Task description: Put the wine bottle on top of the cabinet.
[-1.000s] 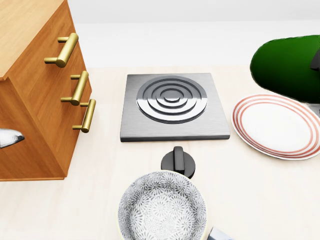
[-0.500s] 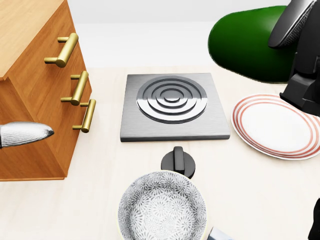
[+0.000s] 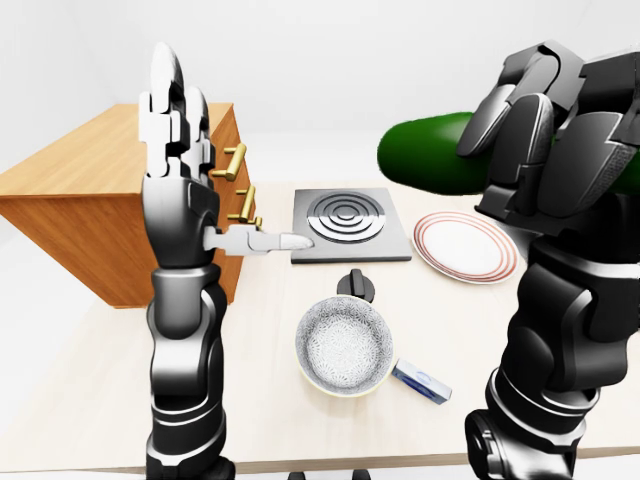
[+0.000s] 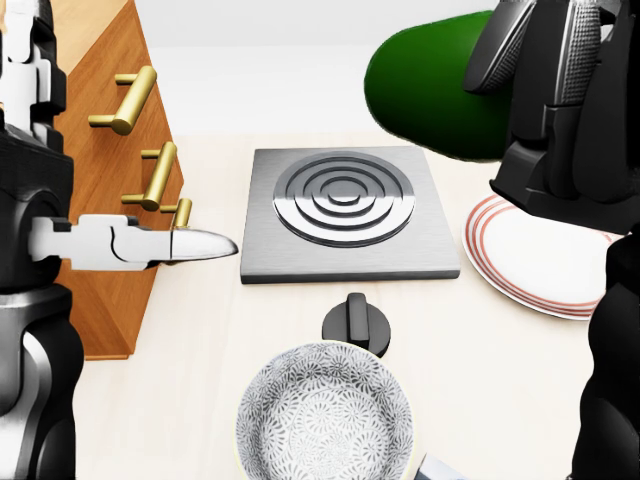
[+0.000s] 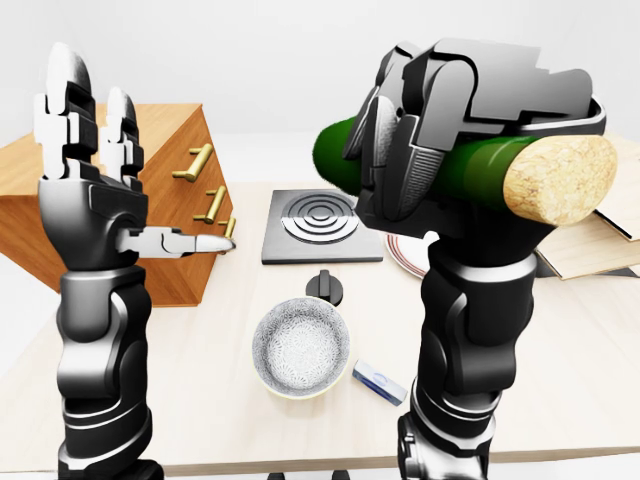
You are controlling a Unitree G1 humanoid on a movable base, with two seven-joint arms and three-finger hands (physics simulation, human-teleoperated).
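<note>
- Left-eye view: held high above the table (image 3: 90, 360), to the right of the stove plate (image 3: 347, 223) and above the striped plate (image 3: 466, 246), lay the wine bottle (image 3: 430, 155), tipped on its side with the right hand (image 3: 545, 135) curled round it. Stood raised to the left of the stove plate, beside the cabinet (image 3: 105, 190), the left hand (image 3: 180, 150), fingers spread and straight, thumb jutting toward the stove plate, gripping nothing.
- Head view: compared with half a second earlier, slid further left toward the stove plate, the green body now over its upper right corner rather than over the striped plate. Risen much further into the picture too, the left hand, earlier only a thumb tip at the left edge.
- Right-eye view: seen end-on, the cork (image 5: 560, 178), pointing away from the stove plate; wrapped firmly, the grip looked secure.
- Judged from all this: carry under way, bottle not yet over the cabinet top, which sat well left of the stove plate. Probably still needed: travel across the stove plate, then turning the bottle upright. Bowl (image 5: 300, 345) and knob (image 5: 325, 284) below the stove plate, untouched.
</note>
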